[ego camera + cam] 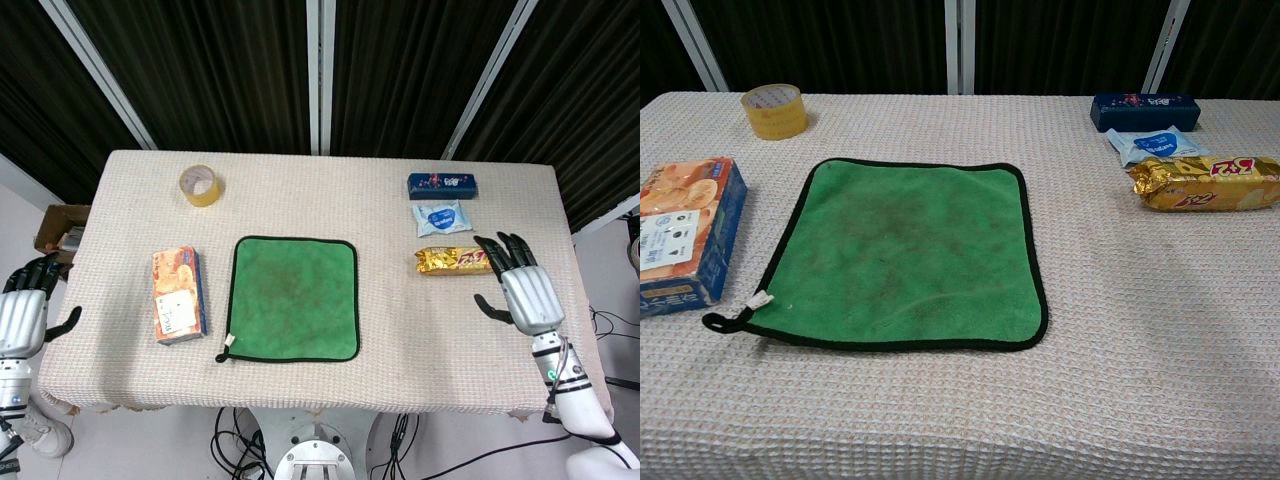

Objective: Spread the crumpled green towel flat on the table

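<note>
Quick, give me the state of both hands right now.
Left hand: open, holding nothing, off the table's left edge.
Right hand: open, fingers spread, holding nothing.

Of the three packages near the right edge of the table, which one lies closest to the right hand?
The gold snack bar, the nearest of the three to the robot. The right hand is open just beside its end; the white wipes pack and blue box lie farther back.

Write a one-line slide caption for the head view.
Green towel lies flat on the table; left hand and right hand open, empty, at opposite table ends.
</note>
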